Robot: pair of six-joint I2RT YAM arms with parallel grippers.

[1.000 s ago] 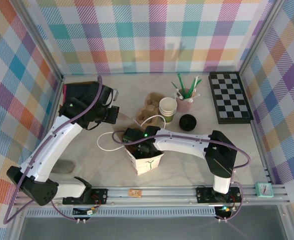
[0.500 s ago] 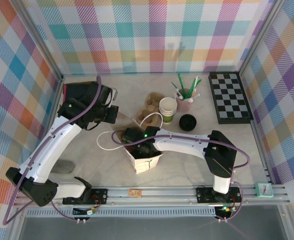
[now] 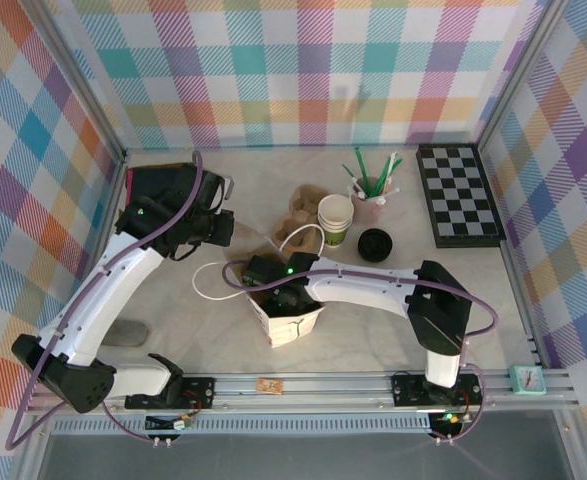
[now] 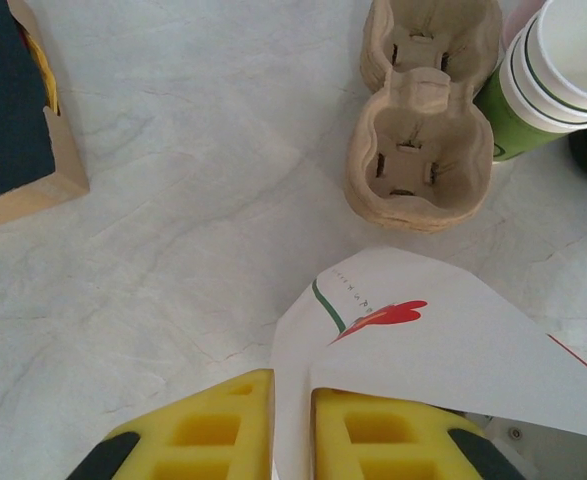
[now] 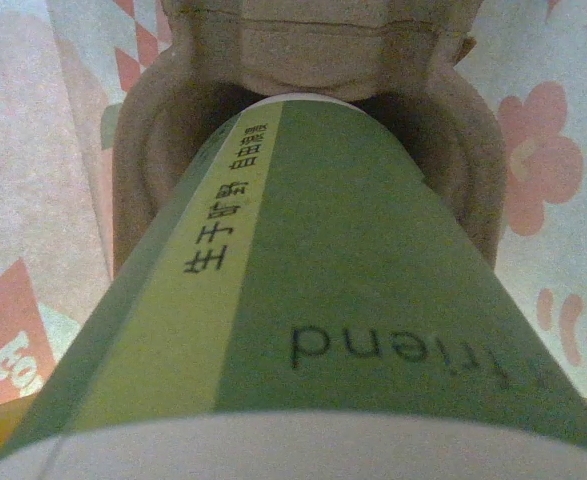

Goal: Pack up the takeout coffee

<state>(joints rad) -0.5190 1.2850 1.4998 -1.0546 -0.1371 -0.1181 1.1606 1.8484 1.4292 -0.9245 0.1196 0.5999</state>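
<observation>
Surface: pale marbled tabletop point(image 3: 393, 330), boxed on three sides by pastel plaid walls point(image 3: 303, 70), with an aluminium rail point(image 3: 323, 385) along the near edge.

Toward the back:
- a stack of white-and-green cups point(image 3: 335, 218)
- spare pulp carriers point(image 3: 301, 205) just left of the stack
- a loose black lid point(image 3: 374, 243) just right of it
- a pinkish holder of green and white straws point(image 3: 369, 203)
- a checkerboard point(image 3: 460, 195) at far right

Dark box point(image 3: 163, 188) at back left. Grey lump point(image 3: 125, 332) at near left, too small to make out. Small teal clock point(image 3: 526, 378) on the rail at right.

Paper bag point(image 3: 298, 325) stands near centre front, with the right gripper point(image 3: 281, 298) reaching into its mouth. From the right wrist, the takeout coffee point(image 5: 353, 260) runs away from the lens, its base seated in a well of a pulp carrier point(image 5: 138, 180) inside the bag. The jaws stand wide, clasped around the cup. The pads are barely seen, a yellow sliver at the bottom corner. The cup's lid end is cut off at the bottom edge. From above, the cup is hidden under the gripper.

Left gripper point(image 4: 291, 405): the yellow fingers point(image 4: 213, 430) sit close together, and the edge of a white printed paper flap point(image 4: 413, 340) stands in the slot between them. Cannot tell whether the flap is pinched or loose, nor whether it belongs to the bag.
</observation>
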